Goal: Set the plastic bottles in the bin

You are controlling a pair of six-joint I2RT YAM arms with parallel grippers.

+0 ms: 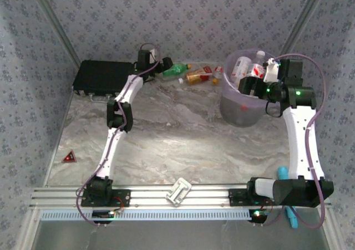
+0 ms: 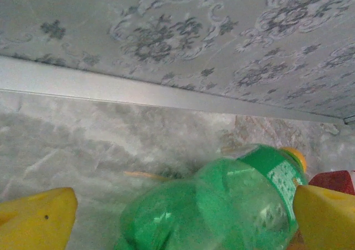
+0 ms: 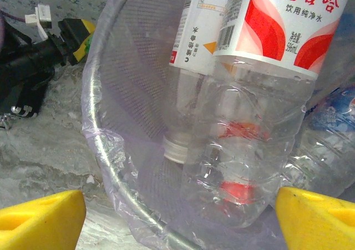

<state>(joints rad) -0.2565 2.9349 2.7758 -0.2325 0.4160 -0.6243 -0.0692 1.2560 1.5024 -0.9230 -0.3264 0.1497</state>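
Robot lab booth: patterned wall cloth (image 1: pixel 183 17), aluminium rail (image 1: pixel 150 197).

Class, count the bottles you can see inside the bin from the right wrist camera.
3: a white-labelled bottle cap-down in the middle, a red-and-white-labelled clear bottle just right of it, and a bluish bottle at the right edge. Others may lie hidden underneath.

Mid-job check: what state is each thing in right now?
Green plastic bottle: lying on its side, ungripped.
Left gripper: jaws open, straddling it.
Round pale-purple plastic bin: upright, partly filled.
Clear red-and-white-labelled bottle: inside bin.
Right gripper: jaws open over bin.
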